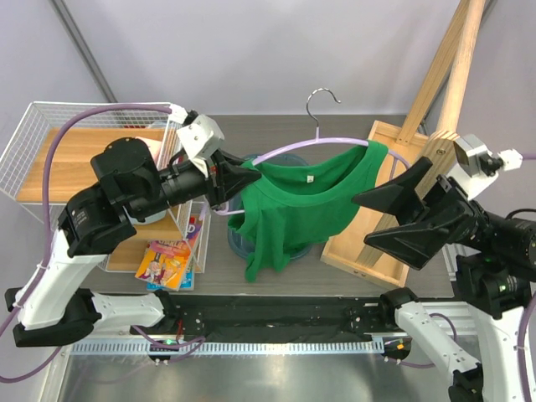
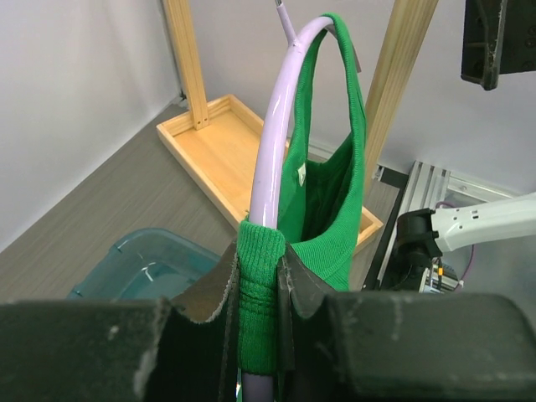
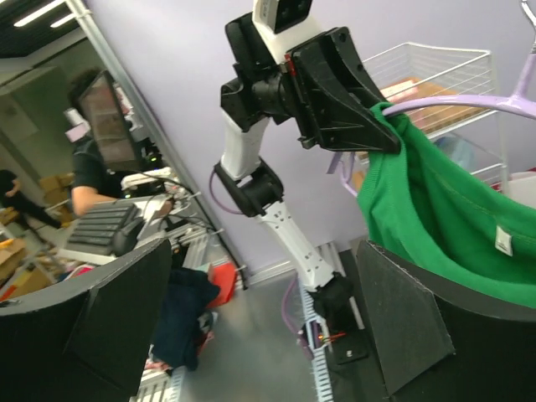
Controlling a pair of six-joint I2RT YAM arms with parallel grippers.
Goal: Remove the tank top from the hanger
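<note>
While the left gripper (image 1: pixel 240 182) is clamped tight on the top's (image 1: pixel 293 209) strap and the hanger (image 1: pixel 335 141) end under it, the right gripper (image 1: pixel 359 221) stands wide open just beside the hanger's other end. The top hangs from the hanger, lifted above a teal bin (image 1: pixel 238 240).

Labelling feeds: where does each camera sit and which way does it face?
Top external: above and behind, looking down; left arm and right arm show.
Left wrist: looks along the left end effector, shut on tank top and hanger.
Right wrist: faces the left arm past the open right end effector.
All share the tank top.
</note>
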